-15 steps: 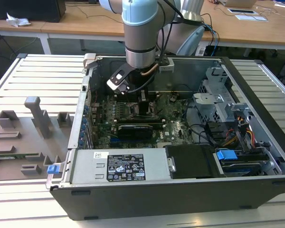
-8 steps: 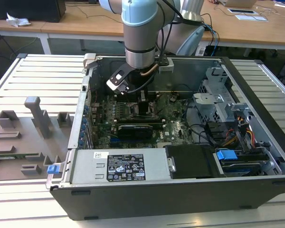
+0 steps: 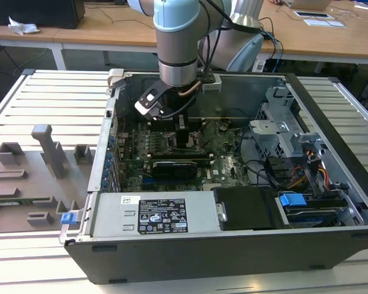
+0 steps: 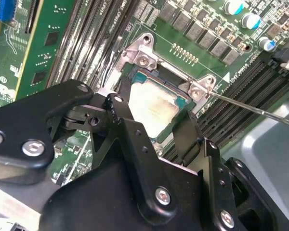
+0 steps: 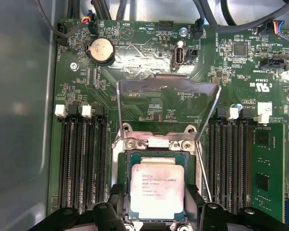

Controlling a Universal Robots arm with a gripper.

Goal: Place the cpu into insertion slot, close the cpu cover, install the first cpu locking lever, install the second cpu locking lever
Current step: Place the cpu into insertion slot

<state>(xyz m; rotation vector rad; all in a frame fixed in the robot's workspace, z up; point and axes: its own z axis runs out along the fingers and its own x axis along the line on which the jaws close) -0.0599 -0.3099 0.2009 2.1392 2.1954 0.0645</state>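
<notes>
Gripper hangs at the end of the arm, low inside the open computer case in the exterior view, over the middle of the green board. The case lies on a slatted bench, and grey fixtures stand on the bench at the exterior view's left.

In the first wrist view the cpu lies flat in the insertion slot, silver top up. The black fingers stand one on each side of it, set wider than the chip, and a strip of the slot's rim shows between the chip's edge and each finger. The cpu cover is swung up and away from the slot, with the board visible through its window. A thin locking lever slants along one side of the slot, unlatched. Long black memory slots flank the socket, and a coin battery sits further off.

In the second wrist view the same spread fingers straddle the seated chip. The lever reaches out from the slot's corner across the memory slots.
</notes>
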